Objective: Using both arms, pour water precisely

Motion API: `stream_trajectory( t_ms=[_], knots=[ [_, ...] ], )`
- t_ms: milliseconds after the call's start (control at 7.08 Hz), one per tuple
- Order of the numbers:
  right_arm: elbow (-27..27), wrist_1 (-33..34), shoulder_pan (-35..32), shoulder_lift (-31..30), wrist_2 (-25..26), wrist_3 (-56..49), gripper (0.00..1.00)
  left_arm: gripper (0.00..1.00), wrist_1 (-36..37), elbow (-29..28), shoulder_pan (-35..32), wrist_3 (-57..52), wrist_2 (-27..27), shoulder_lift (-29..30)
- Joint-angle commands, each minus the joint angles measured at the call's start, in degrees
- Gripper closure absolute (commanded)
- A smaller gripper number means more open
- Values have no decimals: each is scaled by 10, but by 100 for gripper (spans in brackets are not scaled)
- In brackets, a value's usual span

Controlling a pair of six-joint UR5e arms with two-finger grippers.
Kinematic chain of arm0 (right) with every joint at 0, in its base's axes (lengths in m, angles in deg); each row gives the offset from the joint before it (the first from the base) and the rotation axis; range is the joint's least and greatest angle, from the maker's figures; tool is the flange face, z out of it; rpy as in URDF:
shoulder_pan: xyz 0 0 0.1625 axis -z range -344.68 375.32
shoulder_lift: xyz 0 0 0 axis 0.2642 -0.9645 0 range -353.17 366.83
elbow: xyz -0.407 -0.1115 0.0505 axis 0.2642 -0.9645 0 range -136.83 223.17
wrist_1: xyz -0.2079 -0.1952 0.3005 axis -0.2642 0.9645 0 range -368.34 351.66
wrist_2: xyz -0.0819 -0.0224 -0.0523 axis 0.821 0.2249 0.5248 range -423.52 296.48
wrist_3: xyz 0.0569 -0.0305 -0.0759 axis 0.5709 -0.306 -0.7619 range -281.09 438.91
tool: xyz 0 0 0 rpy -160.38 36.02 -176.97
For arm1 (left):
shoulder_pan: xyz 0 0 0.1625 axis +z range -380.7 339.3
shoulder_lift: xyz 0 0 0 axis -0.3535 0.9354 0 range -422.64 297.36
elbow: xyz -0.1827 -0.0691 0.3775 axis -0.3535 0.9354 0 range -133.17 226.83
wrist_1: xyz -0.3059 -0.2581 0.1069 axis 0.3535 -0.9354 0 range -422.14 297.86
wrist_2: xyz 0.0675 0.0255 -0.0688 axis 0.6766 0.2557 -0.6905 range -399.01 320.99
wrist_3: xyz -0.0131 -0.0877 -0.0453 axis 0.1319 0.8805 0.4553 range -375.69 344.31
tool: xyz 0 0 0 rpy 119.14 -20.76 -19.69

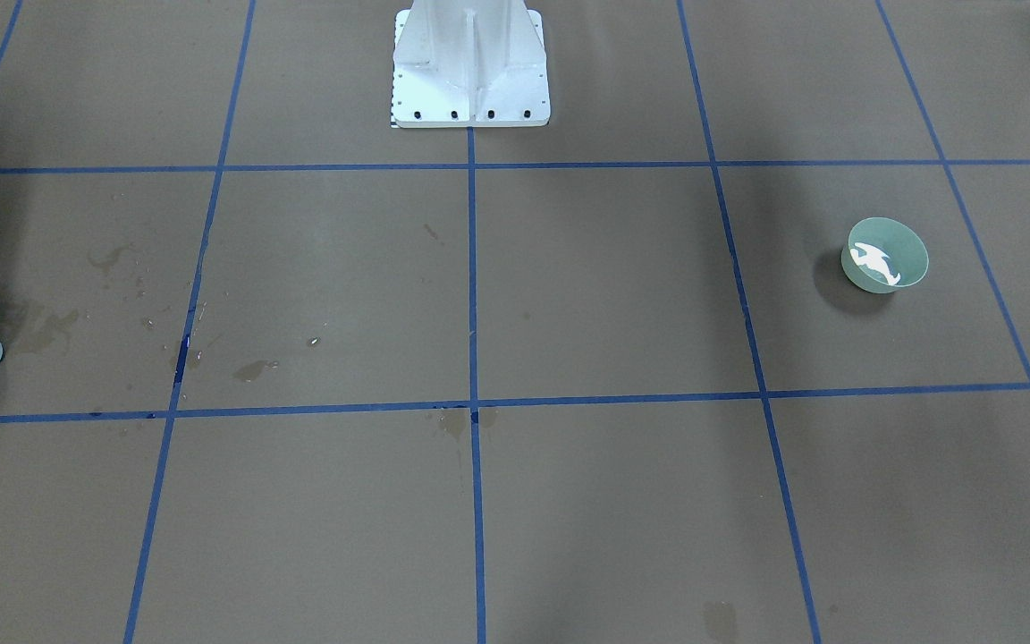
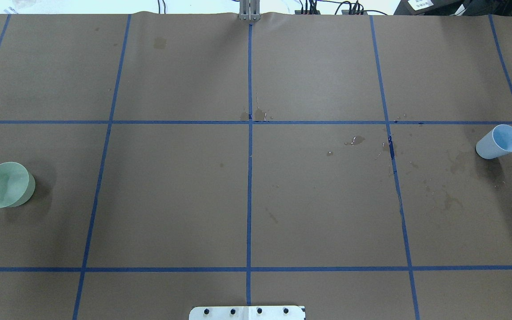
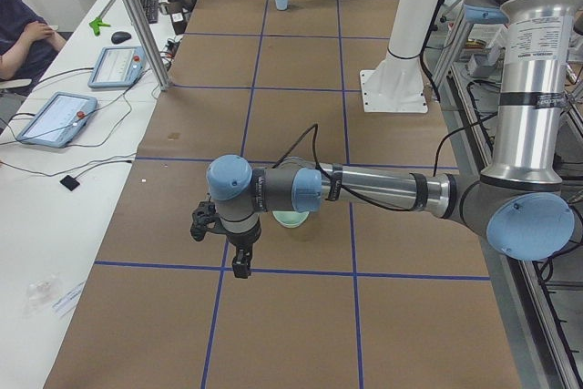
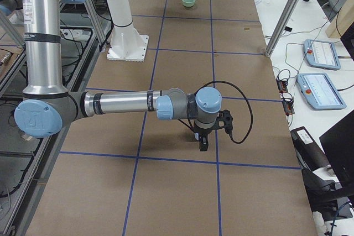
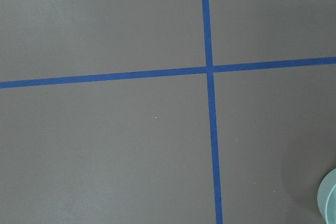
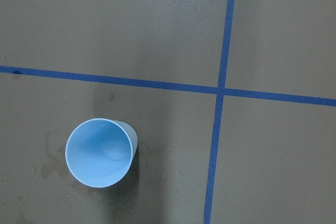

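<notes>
A pale green bowl (image 1: 884,255) stands on the table on my left side; it also shows in the overhead view (image 2: 7,184) and at the lower right edge of the left wrist view (image 5: 329,203). A bright glint, maybe the water (image 1: 877,264), lies in it. A light blue cup (image 2: 499,141) stands upright on my right side, seen from above in the right wrist view (image 6: 100,152). My left gripper (image 3: 240,266) hangs above the table just beside the bowl (image 3: 291,219). My right gripper (image 4: 203,146) hangs over the cup's area. I cannot tell whether either is open or shut.
The brown paper-covered table (image 2: 171,200) carries a grid of blue tape. Damp stains and small drops (image 2: 354,141) lie right of centre. The white pedestal base (image 1: 470,67) stands at my edge. Tablets and cables (image 3: 55,116) lie beyond the far edge.
</notes>
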Motion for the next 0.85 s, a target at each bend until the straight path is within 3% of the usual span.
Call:
stream_trajectory(
  t_ms=[0,706],
  knots=[
    [1,0,-3,-16,0,0,0,0,-1,1,-1,0,0,0],
    [-1,0,-3,-4,1,0,1,0,-3,20,-14,-16,-1,-27]
  ],
)
